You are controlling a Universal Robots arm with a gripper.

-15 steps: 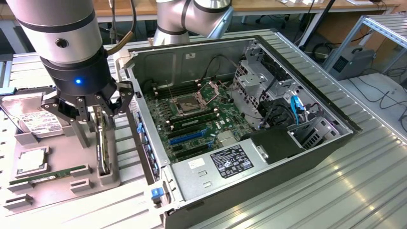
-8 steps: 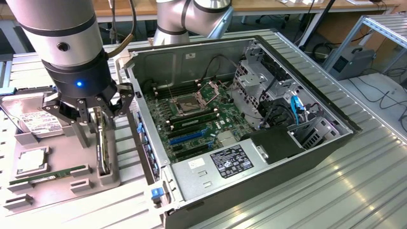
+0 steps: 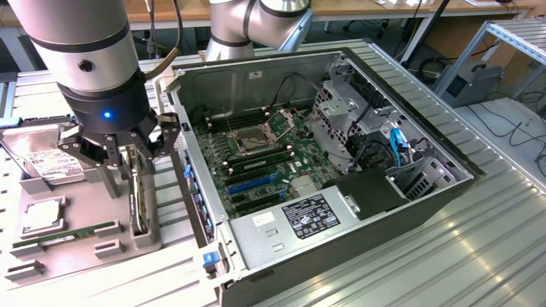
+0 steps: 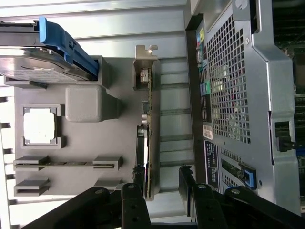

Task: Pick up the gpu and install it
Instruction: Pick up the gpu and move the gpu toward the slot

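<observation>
Hand (image 4: 161, 183) open, jaws apart, either side of gpu (image 4: 148, 114) standing on edge in grey holder (image 4: 86, 102)

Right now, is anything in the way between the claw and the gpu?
Nothing visible is. The open claw is right at the gpu and straddles it. The gpu stands on edge in the gray holder, beside the computer case.

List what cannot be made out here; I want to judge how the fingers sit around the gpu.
1. Exterior view: the fingers cover the upper edge of the gpu, so contact cannot be told.
2. Wrist view: the gpu stands edge-on, its faces hidden.
3. Exterior view: the hard drive is partly behind the arm, its label print too small to read.
</observation>
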